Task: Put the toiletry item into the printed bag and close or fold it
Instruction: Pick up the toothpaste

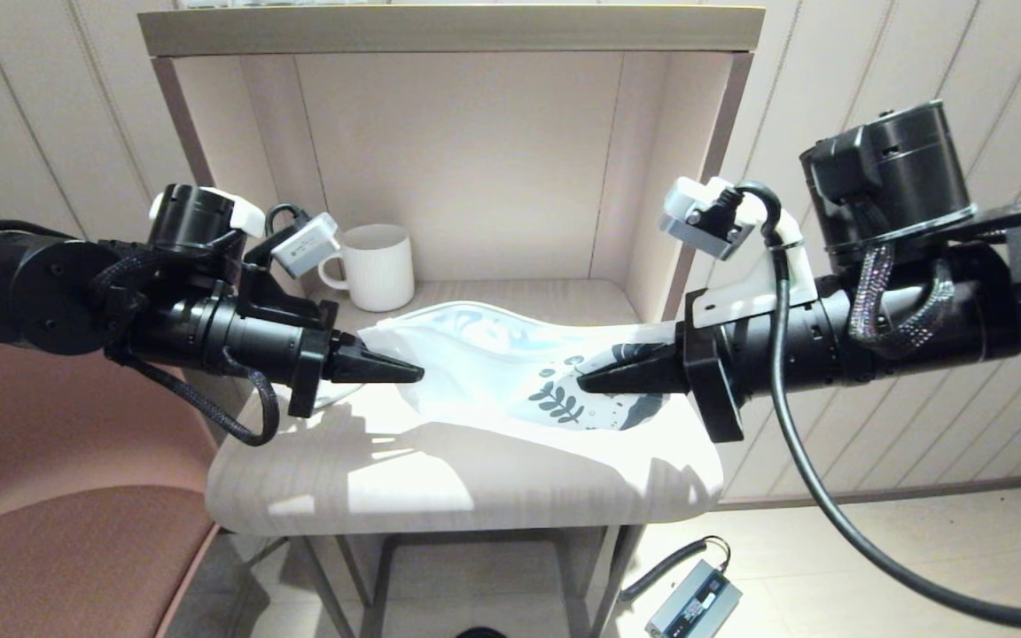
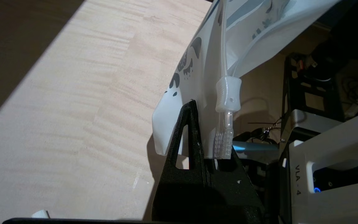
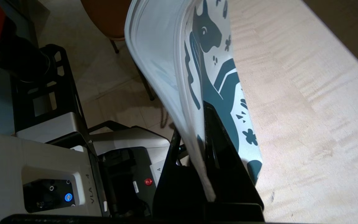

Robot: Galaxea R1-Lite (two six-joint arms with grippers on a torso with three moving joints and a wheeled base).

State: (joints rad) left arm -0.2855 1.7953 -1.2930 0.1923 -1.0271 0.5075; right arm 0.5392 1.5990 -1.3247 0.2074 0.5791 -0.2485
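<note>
The printed bag [image 1: 493, 363] is a white soft pouch with teal leaf print. It hangs stretched between my two grippers, a little above the light wooden table [image 1: 475, 478]. My left gripper [image 1: 409, 372] is shut on the pouch's plain end. In the left wrist view the pouch [image 2: 204, 62] is pinched in that gripper [image 2: 210, 133], right beside the clear zip slider [image 2: 228, 95]. My right gripper [image 1: 586, 384] is shut on the printed end, and the right wrist view shows the pouch [image 3: 166, 62] clamped in it [image 3: 194, 124]. The toiletry item is not visible in any view.
A white ribbed mug [image 1: 378, 266] stands at the back left of the table inside the shelf alcove. Alcove walls rise on both sides. A brown chair [image 1: 50, 496] is at the left. A small device with a cable [image 1: 692, 602] lies on the floor.
</note>
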